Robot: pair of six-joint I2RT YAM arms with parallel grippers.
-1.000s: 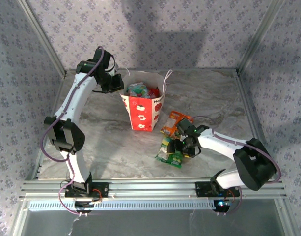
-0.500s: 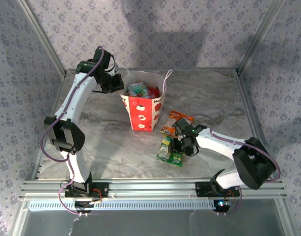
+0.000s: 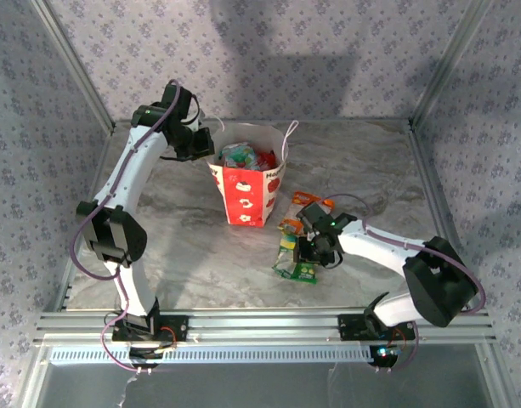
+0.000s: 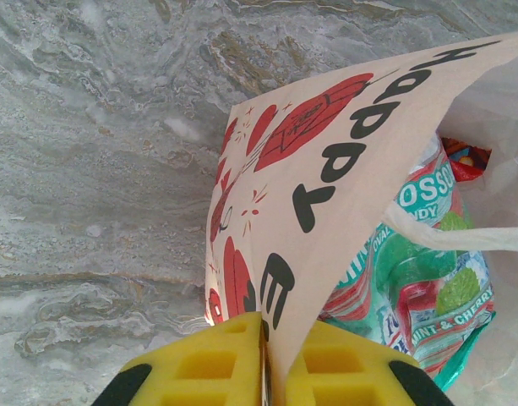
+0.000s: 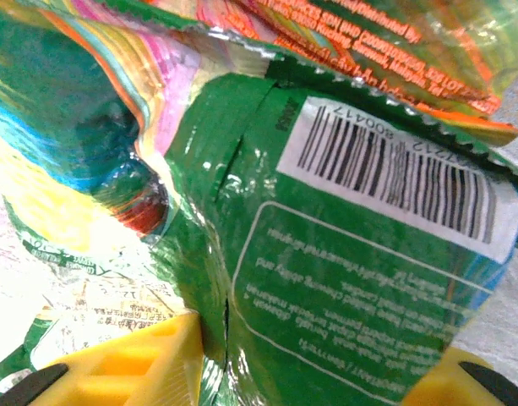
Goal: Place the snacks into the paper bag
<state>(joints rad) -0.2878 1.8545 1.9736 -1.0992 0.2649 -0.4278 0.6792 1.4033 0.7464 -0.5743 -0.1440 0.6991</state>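
Note:
The red-and-white paper bag [image 3: 247, 195] stands upright at the back middle of the table. My left gripper [image 3: 205, 144] is shut on its left rim; in the left wrist view the yellow pads [image 4: 216, 368] pinch the printed bag wall [image 4: 326, 169]. A teal packet [image 4: 428, 279] and a red one [image 4: 466, 158] lie inside the bag. To the bag's right, my right gripper [image 3: 309, 255] is down on a pile of snacks. Its pads [image 5: 149, 364] press both sides of the creased green packet [image 5: 351, 288]. An orange packet [image 5: 368, 42] and a multicoloured one [image 5: 64, 127] lie against it.
The orange packet [image 3: 309, 204] sits on the marble tabletop [image 3: 175, 246] behind the right gripper. Metal frame posts and patterned walls enclose the table. A rail [image 3: 260, 323] runs along the near edge by the arm bases.
The right gripper's jaws have narrowed onto the green packet and the arm has shifted slightly left over the pile. The left arm and the bag have not moved.

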